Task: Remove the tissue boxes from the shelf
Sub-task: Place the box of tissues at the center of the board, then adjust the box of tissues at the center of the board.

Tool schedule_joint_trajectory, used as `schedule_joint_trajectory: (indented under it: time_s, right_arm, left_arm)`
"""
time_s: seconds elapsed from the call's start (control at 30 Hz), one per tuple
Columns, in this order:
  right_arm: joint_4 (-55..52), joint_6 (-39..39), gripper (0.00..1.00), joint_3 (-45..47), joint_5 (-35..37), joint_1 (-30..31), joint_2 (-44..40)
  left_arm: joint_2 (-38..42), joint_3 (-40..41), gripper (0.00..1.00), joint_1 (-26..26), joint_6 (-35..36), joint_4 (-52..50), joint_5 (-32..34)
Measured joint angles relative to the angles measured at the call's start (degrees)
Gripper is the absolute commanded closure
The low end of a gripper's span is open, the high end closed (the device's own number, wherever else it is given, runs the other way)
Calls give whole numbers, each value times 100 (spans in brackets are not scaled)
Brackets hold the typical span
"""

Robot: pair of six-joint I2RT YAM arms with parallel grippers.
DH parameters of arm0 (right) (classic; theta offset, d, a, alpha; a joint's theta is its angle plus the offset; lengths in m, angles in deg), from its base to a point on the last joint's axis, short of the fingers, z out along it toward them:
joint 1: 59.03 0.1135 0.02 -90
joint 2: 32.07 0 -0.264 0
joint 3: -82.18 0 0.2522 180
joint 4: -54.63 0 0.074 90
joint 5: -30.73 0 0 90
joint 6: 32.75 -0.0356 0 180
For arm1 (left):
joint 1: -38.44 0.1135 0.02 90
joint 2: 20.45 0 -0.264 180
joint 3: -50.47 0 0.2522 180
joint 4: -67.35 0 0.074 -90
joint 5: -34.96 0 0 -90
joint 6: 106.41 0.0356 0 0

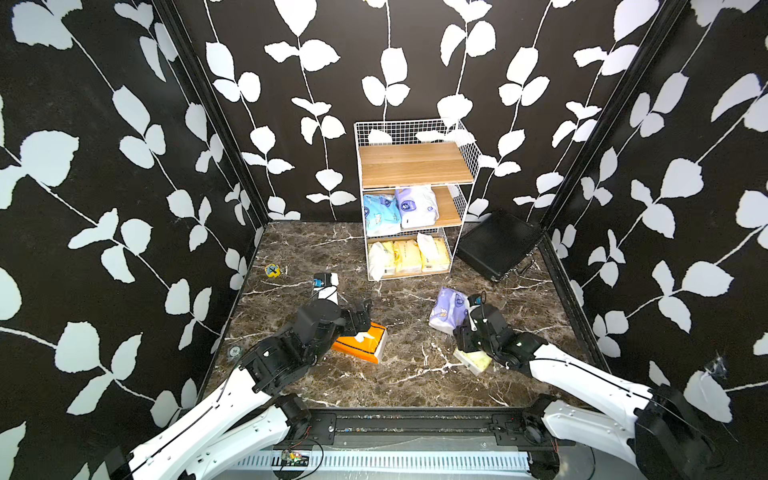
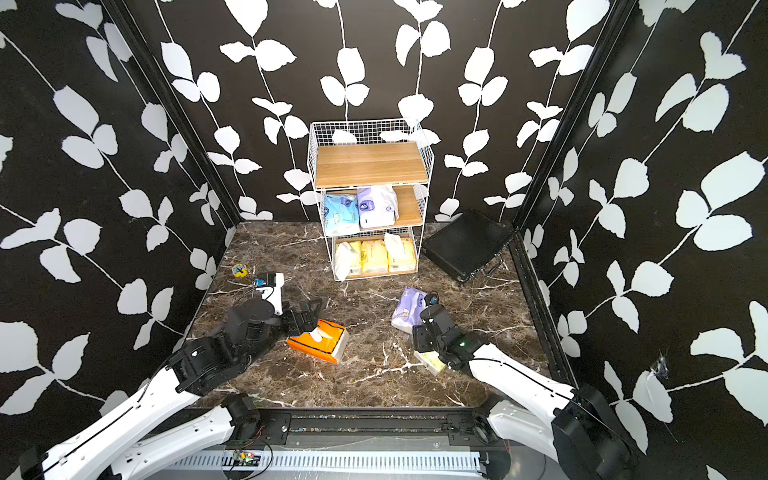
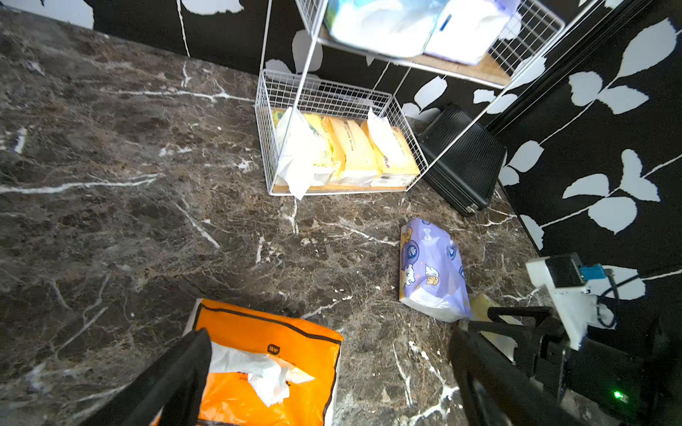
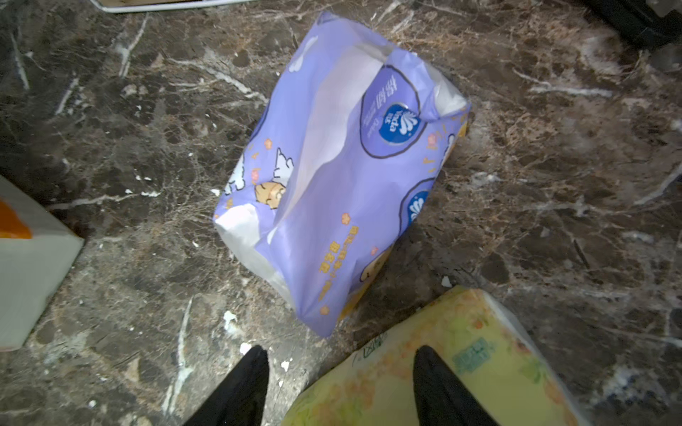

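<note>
The shelf (image 1: 415, 166) stands at the back wall with its top board bare. On its middle tier lie a light blue pack (image 1: 380, 214) and a lavender pack (image 1: 417, 206); several pale yellow packs (image 1: 409, 255) fill the bottom tier. Three tissue boxes are on the table: an orange box (image 1: 361, 343), a lavender pack (image 4: 332, 177) and a pale yellow pack (image 4: 461, 361). My left gripper (image 3: 332, 332) hangs open above the orange box (image 3: 265, 332), holding nothing. My right gripper (image 4: 341, 350) is open just short of the lavender pack, one finger over the pale yellow pack.
A flat black ribbed case (image 1: 496, 245) leans at the shelf's right, by the side wall. A small yellow and blue object (image 1: 272, 270) lies on the marble table (image 1: 415, 374) at the left. Dark leaf-patterned walls close three sides; a black rail (image 1: 415, 419) runs along the front.
</note>
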Motion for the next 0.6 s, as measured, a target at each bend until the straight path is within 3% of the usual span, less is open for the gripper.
schedule_joint_trajectory:
  time_s: [0.3,0.6]
  right_arm:
    - [400,57,34,-920,-708,0,-197]
    - [1290,-17,35,-1620,-1276,90,1775]
  left_arm:
    - [223,-498,1,-2,804,-44,291]
    - [170,-1193,1,-2,2205,-275,634]
